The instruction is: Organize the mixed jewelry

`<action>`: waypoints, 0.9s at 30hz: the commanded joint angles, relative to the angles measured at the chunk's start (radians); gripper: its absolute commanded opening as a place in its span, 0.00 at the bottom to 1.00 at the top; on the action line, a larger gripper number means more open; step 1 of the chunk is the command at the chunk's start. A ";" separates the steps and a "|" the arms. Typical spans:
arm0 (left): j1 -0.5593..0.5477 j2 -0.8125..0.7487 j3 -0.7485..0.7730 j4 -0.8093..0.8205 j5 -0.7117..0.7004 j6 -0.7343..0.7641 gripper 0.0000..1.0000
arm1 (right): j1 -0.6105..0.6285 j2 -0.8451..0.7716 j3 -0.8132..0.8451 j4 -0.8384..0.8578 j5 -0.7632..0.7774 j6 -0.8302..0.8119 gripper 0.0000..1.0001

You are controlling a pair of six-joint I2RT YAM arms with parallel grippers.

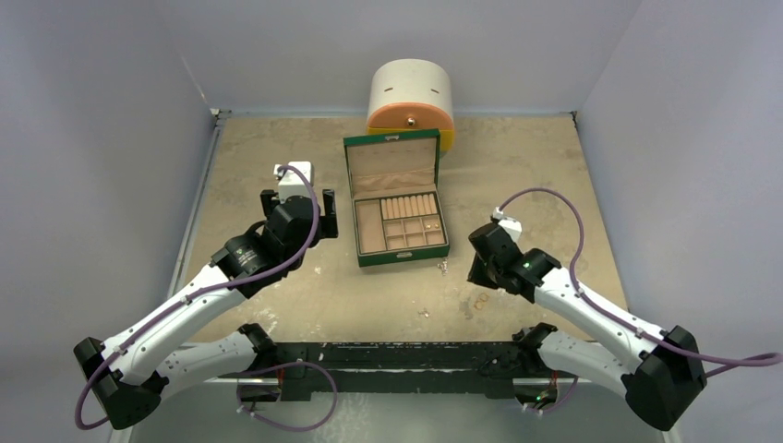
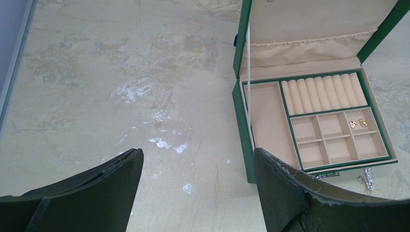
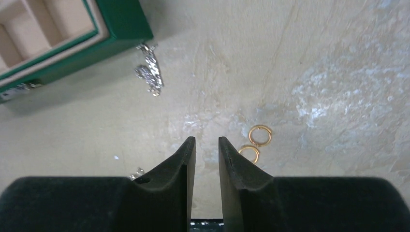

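Note:
The mixed jewelry lies on the table. Two small gold rings [image 3: 260, 135] sit just right of my right gripper's [image 3: 207, 140] tips; they also show in the top view [image 1: 480, 301]. A silvery piece [image 3: 150, 75] lies by the green box's front corner, and a tiny clear bit [image 3: 137, 173] lies at the left finger. The right gripper [image 1: 475, 268] has a narrow empty gap between its fingers. Small gold pieces [image 2: 358, 123] lie in one compartment of the green box [image 2: 241, 125]. My left gripper [image 2: 198, 154] is wide open and empty, left of the box [image 1: 403, 258].
The box's lid stands open at the back. A round white and orange container [image 1: 411, 97] stands behind the box at the far wall. Grey walls close the table on three sides.

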 commanded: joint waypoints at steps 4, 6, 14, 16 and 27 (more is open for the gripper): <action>0.005 -0.019 -0.005 0.020 0.002 0.019 0.83 | 0.003 0.000 -0.067 -0.053 -0.043 0.103 0.27; 0.005 -0.022 -0.005 0.022 0.002 0.019 0.83 | 0.005 -0.005 -0.096 -0.041 -0.053 0.134 0.27; 0.005 -0.021 -0.006 0.023 0.012 0.020 0.83 | 0.006 0.000 -0.130 -0.082 0.014 0.253 0.32; 0.005 -0.021 -0.005 0.023 0.014 0.020 0.83 | 0.007 0.000 -0.135 -0.088 0.026 0.269 0.32; 0.005 -0.023 -0.005 0.023 0.014 0.022 0.83 | 0.008 0.032 -0.165 0.018 -0.037 0.280 0.31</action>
